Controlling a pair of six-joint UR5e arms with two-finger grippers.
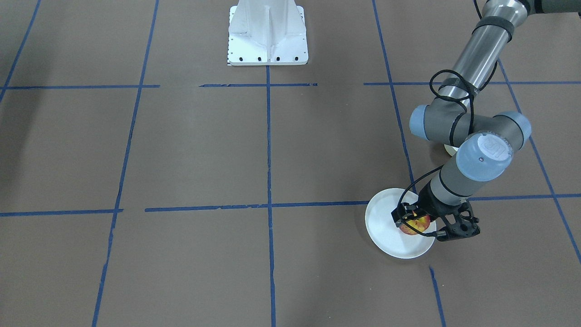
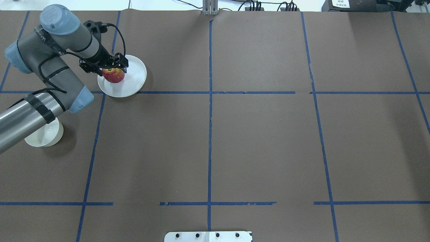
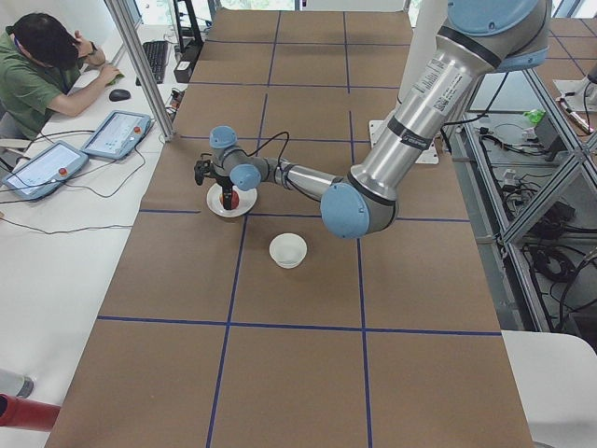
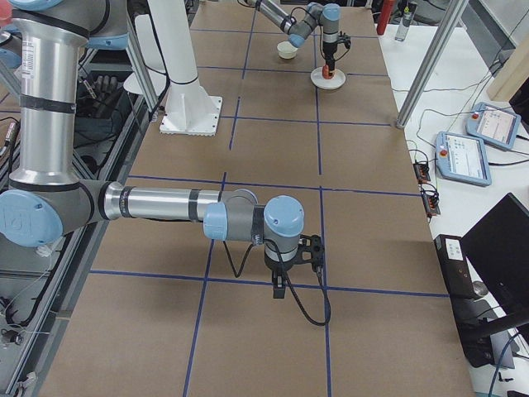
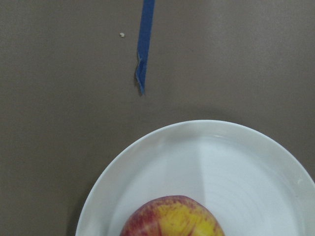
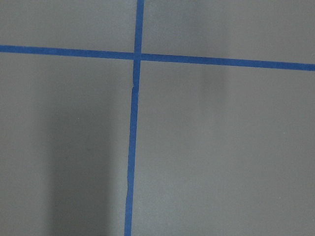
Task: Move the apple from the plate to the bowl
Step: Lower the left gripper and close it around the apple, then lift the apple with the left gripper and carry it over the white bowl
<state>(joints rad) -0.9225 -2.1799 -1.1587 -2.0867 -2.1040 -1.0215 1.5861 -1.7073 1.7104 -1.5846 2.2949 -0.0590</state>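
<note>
The red and yellow apple (image 2: 113, 75) sits on the white plate (image 2: 136, 75) at the table's far left, and shows in the front view (image 1: 415, 225) and at the bottom of the left wrist view (image 5: 172, 219). My left gripper (image 2: 113, 69) points down over it with a finger on either side. I cannot tell whether the fingers press it. The cream bowl (image 2: 45, 136) stands nearer the robot, partly hidden under my left forearm. My right gripper (image 4: 289, 265) shows only in the right side view, over bare paper, and is open.
The robot's white base plate (image 1: 268, 36) stands at mid-table on the robot's side. Blue tape lines (image 2: 210, 92) cross the brown paper. An operator (image 3: 37, 65) sits at a side desk with tablets (image 3: 117, 133) beyond the plate.
</note>
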